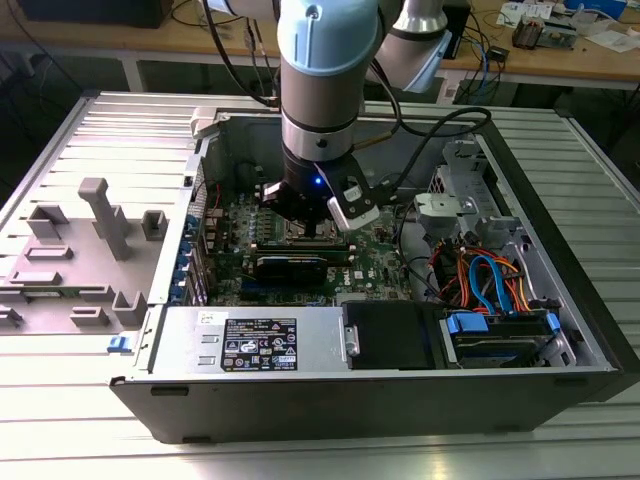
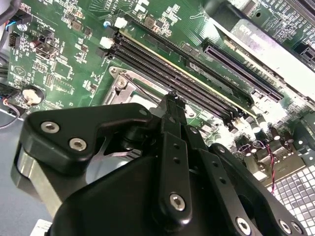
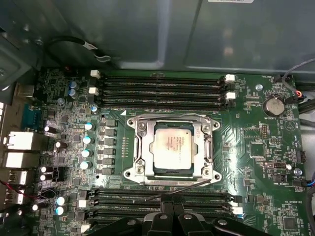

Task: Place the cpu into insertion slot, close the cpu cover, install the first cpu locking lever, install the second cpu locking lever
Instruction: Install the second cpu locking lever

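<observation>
The chip sits in the socket, with the metal cover lying flat around it. Memory slots flank the socket. The gripper hovers just beside the socket, fingers drawn together, holding nothing.

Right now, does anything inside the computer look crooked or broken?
Nothing looks broken. The cpu sits flat and square in the insertion slot, with the cpu cover lying down around it. One thin metal lever slants away from the slot's edge, which is the one thing that looks askew. The gripper is close by it.
</observation>
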Tool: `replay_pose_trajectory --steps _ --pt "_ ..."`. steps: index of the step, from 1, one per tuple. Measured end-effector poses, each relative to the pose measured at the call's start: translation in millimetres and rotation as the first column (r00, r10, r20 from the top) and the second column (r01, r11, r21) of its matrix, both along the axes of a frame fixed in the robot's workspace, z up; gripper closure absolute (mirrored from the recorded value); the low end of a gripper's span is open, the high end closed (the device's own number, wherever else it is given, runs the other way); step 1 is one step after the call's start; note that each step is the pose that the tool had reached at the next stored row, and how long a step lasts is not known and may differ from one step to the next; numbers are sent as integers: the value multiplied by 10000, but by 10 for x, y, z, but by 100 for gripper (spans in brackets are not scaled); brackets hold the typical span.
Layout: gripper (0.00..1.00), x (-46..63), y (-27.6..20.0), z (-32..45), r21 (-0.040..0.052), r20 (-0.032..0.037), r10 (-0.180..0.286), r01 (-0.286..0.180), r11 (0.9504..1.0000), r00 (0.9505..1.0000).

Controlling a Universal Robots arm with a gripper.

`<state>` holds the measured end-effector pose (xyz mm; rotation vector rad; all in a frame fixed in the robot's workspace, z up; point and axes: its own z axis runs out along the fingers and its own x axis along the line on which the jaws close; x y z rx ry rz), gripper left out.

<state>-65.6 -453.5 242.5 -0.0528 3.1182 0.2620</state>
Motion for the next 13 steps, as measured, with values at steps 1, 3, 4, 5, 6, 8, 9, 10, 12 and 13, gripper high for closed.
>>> replay_pose_trajectory --steps 1,3,4,5,6,8,9,10,12,13 --pt "89 -2 0 0 4 -1 0 0 10000 10000" --pt "89 -6 0 0 12 0 0 0 10000 10000" --pt "89 -8 0 0 16 0 0 0 10000 10000" --pt "89 -10 0 -1 21 0 0 0 10000 10000" --pt "89 -12 0 -1 25 -1 0 0 10000 10000" --pt "89 -19 0 -1 39 0 0 0 10000 10000" --pt "89 -22 0 -1 45 0 0 0 10000 10000" --pt "89 -25 0 -1 53 -1 0 0 10000 10000" --pt "89 -30 0 -2 62 -1 0 0 10000 10000" --pt "89 -32 0 -2 66 0 1 -1 10000 10000"
